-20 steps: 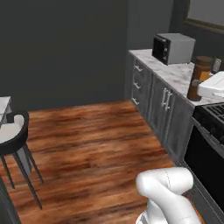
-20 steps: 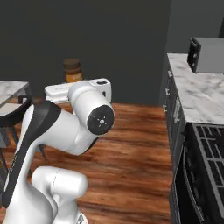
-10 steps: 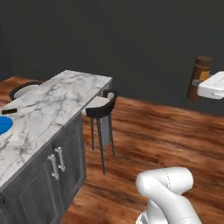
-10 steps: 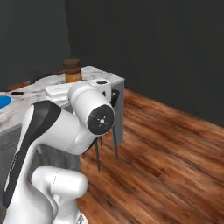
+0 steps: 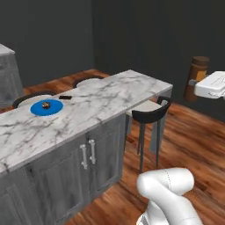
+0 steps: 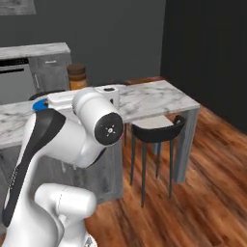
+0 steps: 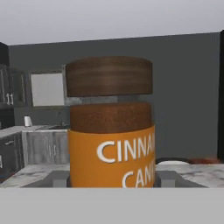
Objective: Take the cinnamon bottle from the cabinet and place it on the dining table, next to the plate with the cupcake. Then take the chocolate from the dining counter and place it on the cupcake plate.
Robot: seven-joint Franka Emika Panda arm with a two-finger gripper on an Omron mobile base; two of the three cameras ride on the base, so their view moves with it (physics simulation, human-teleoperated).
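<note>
You have the gripper clamped on the cinnamon bottle, held upright in the air on your side of the marble dining counter, above wooden floor.

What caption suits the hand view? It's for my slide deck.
Claw holds the upright cinnamon bottle in mid-air, kitchen behind.

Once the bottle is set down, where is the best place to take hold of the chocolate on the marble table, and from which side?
The chocolate is a small, dark, flat bar lying on the marble table beside the blue plate. It likely suits a grip from straight above, fingers closing across its narrow width. Its flatness leaves no side to hold from the front. The gripper now holds the cinnamon bottle.
</note>
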